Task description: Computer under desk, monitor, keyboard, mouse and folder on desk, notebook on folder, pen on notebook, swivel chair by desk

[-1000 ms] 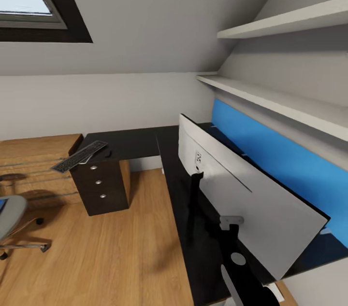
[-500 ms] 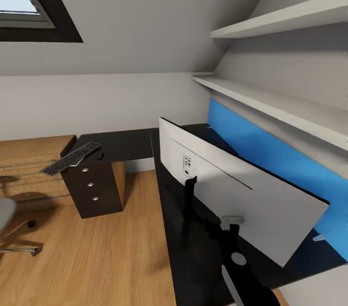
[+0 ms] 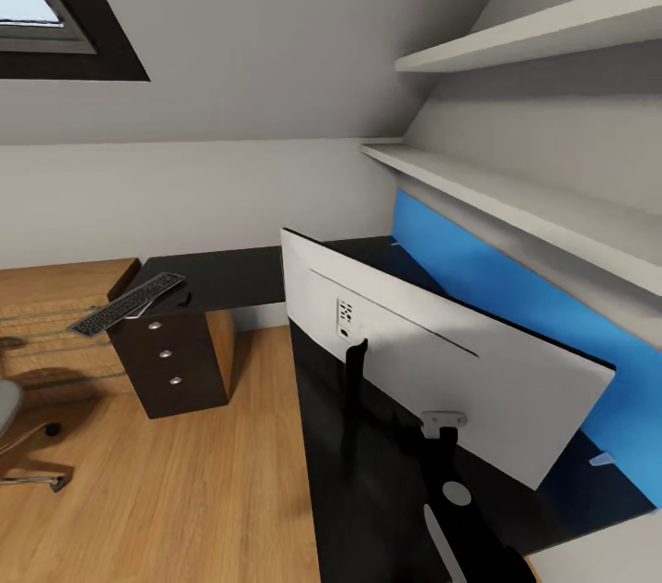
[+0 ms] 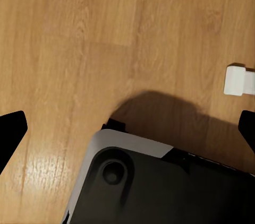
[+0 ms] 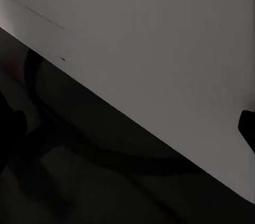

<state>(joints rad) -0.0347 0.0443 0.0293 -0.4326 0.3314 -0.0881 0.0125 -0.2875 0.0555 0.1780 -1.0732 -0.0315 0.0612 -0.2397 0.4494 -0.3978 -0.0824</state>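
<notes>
Head view, L to R. Swivel chair [image 3: 11, 436] at the left edge, well apart from the desk [image 3: 239, 275] — not yet positioned. Keyboard [image 3: 126, 303] lies askew on the desk's drawer-unit end, overhanging its edge, far from the monitor [image 3: 441, 362]; a small dark thing beside it may be the mouse — too small to tell. Monitor stands on desk, white back toward camera: done. Left gripper [image 4: 127, 128] spread wide over the floor, holding nothing; right gripper [image 5: 127, 123] likewise agape, facing the monitor's back. Most steps remain.
</notes>
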